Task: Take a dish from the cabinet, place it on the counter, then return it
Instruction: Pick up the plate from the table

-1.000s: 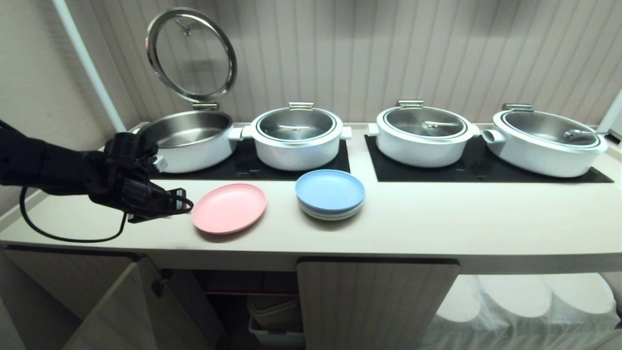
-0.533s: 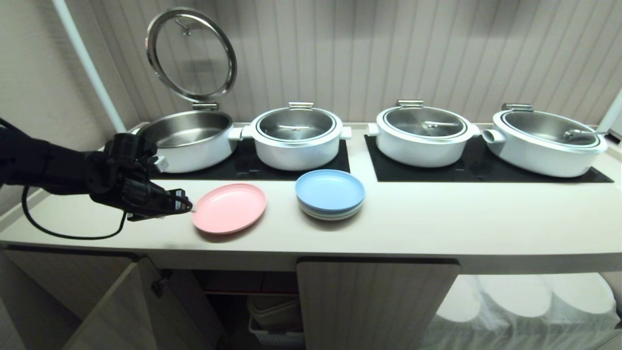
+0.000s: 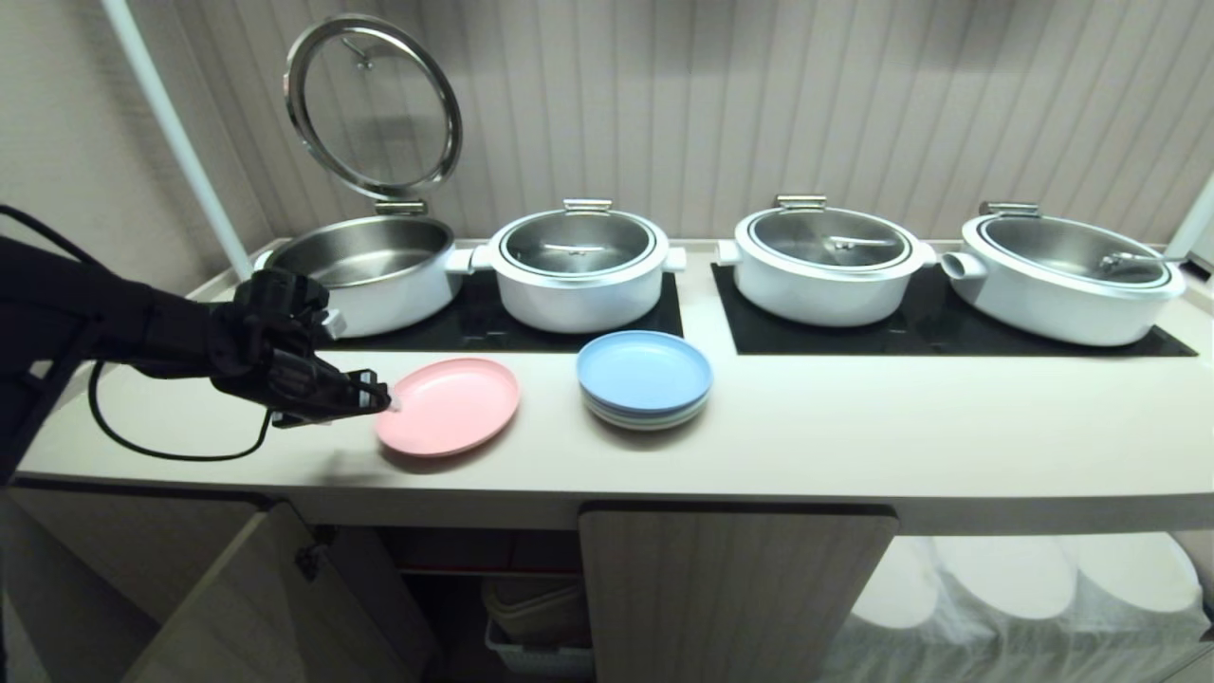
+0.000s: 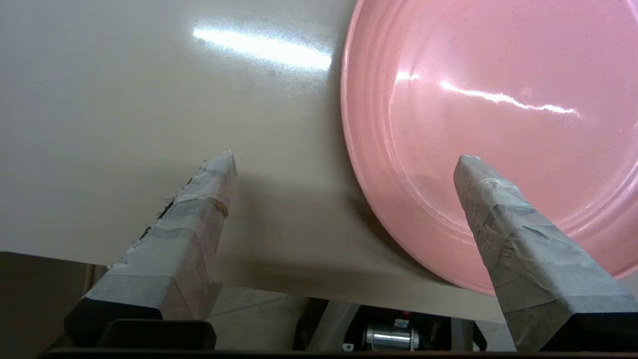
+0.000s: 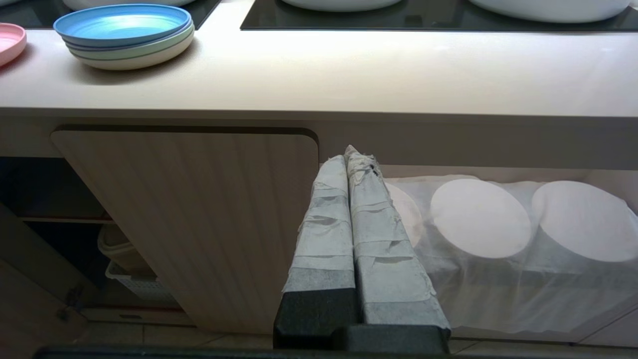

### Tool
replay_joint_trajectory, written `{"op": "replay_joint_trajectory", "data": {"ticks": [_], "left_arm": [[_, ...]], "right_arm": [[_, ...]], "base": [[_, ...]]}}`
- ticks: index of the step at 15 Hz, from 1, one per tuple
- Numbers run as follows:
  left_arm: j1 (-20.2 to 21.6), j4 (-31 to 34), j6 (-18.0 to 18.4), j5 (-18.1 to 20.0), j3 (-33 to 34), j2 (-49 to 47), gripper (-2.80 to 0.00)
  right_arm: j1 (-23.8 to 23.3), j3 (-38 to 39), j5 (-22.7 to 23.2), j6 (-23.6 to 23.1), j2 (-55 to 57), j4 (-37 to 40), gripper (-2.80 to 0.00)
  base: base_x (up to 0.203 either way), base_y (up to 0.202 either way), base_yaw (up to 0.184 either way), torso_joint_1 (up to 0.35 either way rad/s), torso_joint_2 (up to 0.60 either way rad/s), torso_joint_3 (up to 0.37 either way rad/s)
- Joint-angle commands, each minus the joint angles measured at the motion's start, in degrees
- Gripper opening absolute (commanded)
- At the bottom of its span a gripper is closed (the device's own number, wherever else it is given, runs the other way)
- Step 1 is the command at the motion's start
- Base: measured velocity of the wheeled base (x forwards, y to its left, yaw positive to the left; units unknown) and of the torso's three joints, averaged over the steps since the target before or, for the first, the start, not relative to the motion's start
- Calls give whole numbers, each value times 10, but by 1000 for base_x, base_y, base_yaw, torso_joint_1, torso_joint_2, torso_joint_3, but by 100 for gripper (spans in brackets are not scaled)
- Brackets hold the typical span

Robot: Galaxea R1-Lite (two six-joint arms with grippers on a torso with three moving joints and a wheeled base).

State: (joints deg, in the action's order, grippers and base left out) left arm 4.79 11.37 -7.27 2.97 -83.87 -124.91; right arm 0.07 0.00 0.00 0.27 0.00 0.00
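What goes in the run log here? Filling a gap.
left gripper: open, at pink dish rim | dish: on counter | right gripper: shut, parked

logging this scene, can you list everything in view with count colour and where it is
dish: 1, pink, on the counter, left of the stack
plate stack: 1, blue on top, counter centre
pots: 4, white and steel, on the black cooktop panels; leftmost lid up
cabinet: beige, below the counter, left door open
draped plates: white, recess at right
left gripper: open, at the dish's left rim
right gripper: shut, low before the cabinet
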Motion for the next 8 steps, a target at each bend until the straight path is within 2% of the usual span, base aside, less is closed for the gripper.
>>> {"op": "replay_joint_trajectory", "data": {"ticks": [1,8], "left_arm": [[0,1,0,-2,-3,-18,0],[0,-2,1,-5,-13,-39,0]], "right_arm": [[0,0,0,0,0,0,-280],[0,0,0,0,0,0,-280]], "base": [[0,0,0,0,0,0],[0,0,0,0,0,0]]}}
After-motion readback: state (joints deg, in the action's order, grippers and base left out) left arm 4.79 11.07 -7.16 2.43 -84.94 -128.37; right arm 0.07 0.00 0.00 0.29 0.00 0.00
